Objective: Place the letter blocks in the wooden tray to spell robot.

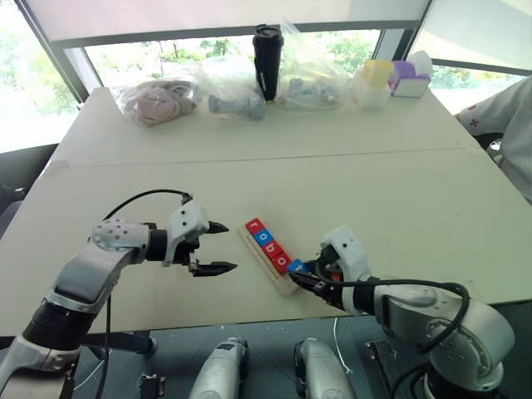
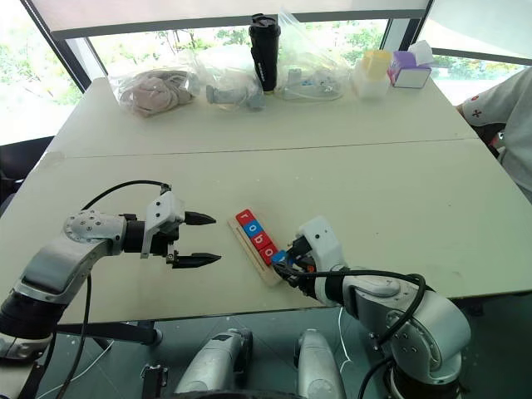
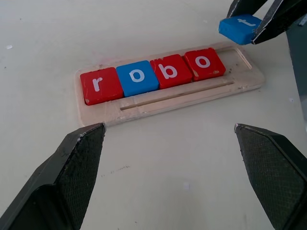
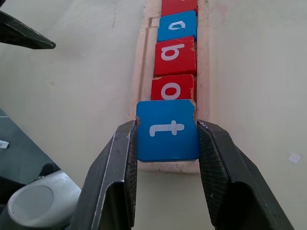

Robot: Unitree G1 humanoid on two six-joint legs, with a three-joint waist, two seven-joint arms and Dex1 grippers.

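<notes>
The wooden tray [image 3: 182, 98] lies slantwise near the table's front edge. Its groove holds a row of letter blocks: a red r [image 3: 100, 85], a blue o [image 3: 137, 77], a red b [image 3: 170, 71] and a red o [image 3: 205, 63]. My right gripper [image 4: 167, 126] is shut on a blue t block [image 4: 167, 129], gripping it by two opposite edges. The block hangs just over the tray's end nearest me, right behind the red o. My left gripper [image 1: 230, 246] stands open to the left of the tray, pointing at it, with nothing between its fingers.
Along the far edge stand a black tumbler [image 1: 268, 60], several plastic bags [image 1: 158, 100] and small boxes [image 1: 391, 79]. A person's sleeve [image 1: 507, 125] shows at the right. The tray's near end lies close to the table's front edge [image 1: 249, 314].
</notes>
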